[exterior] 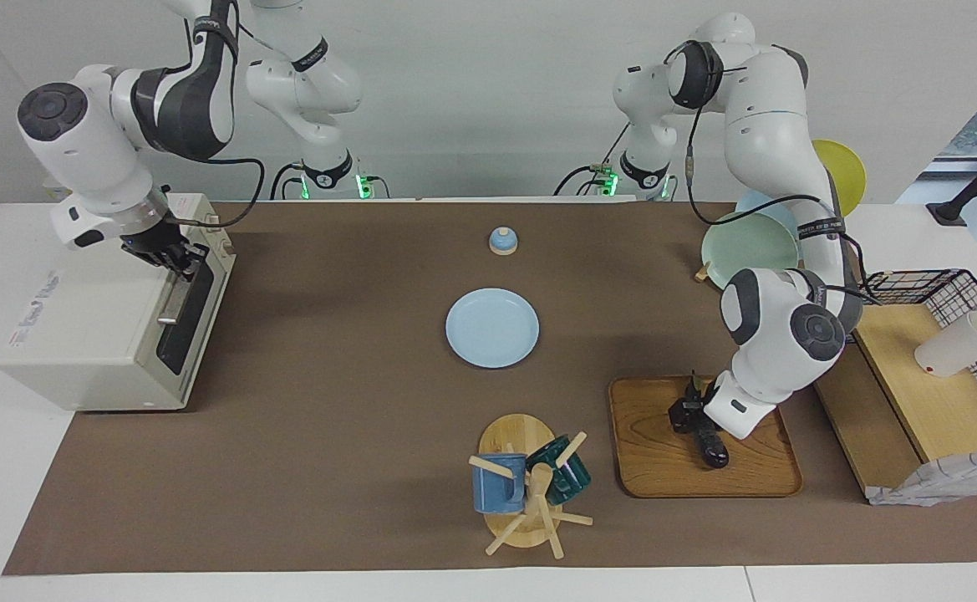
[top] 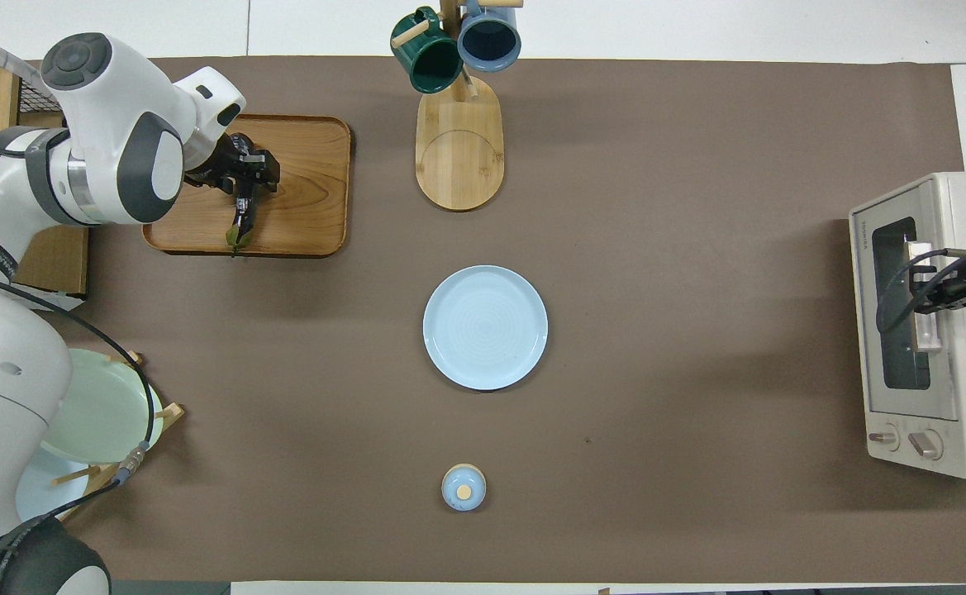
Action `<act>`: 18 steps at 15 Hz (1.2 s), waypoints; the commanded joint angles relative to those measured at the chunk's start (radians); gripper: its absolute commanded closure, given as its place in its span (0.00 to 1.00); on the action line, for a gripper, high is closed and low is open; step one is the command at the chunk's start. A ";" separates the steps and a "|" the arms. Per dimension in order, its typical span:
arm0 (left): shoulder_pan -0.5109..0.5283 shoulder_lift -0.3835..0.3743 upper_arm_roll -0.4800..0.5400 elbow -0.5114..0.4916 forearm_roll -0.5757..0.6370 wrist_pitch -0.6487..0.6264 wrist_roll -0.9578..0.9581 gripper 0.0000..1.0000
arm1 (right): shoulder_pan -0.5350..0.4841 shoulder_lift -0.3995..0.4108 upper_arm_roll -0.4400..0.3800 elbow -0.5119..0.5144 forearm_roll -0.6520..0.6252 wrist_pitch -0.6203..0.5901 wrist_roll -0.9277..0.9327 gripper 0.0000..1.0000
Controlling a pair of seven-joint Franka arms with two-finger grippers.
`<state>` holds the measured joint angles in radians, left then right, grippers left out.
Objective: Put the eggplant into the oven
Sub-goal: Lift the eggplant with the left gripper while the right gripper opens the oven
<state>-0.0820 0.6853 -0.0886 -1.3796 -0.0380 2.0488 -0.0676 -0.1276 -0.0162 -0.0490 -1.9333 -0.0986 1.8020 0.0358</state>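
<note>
The dark purple eggplant [exterior: 712, 447] lies on a wooden tray [exterior: 655, 451] toward the left arm's end of the table, its green stem [top: 235, 238] pointing toward the robots. My left gripper [exterior: 689, 412] is down at the eggplant's middle, and in the overhead view the left gripper [top: 253, 172] covers part of it. The cream-white oven [exterior: 95, 334] stands at the right arm's end with its dark glass door [top: 896, 306] up. My right gripper [exterior: 175, 257] is at the door's metal handle [top: 925, 330], near the middle of it.
A light blue plate [exterior: 492, 327] lies mid-table, and a small blue lidded cup [exterior: 502, 242] stands nearer the robots. A wooden mug stand [exterior: 517, 451] holds a blue and a green mug beside the tray. A plate rack [top: 94, 413] and a wire basket [exterior: 939, 288] are at the left arm's end.
</note>
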 commanded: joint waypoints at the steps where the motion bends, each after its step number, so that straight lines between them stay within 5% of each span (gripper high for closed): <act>1: 0.002 -0.033 0.009 -0.045 0.001 0.024 0.017 1.00 | -0.017 -0.024 0.011 -0.042 -0.010 0.031 -0.024 1.00; 6: -0.002 -0.041 0.007 0.014 -0.014 -0.088 0.019 1.00 | -0.049 -0.031 0.011 -0.104 -0.010 0.098 -0.056 1.00; 13: -0.071 -0.292 0.007 -0.015 -0.079 -0.333 -0.194 1.00 | 0.042 -0.024 0.020 -0.222 0.011 0.262 0.024 1.00; 18: -0.252 -0.383 0.007 -0.134 -0.103 -0.309 -0.394 1.00 | 0.080 0.042 0.020 -0.260 0.014 0.416 0.053 1.00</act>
<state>-0.2593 0.3482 -0.0984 -1.4108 -0.1276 1.6944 -0.4026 -0.0156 -0.0400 -0.0161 -2.1622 -0.0692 2.0739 0.0971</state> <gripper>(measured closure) 0.692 0.991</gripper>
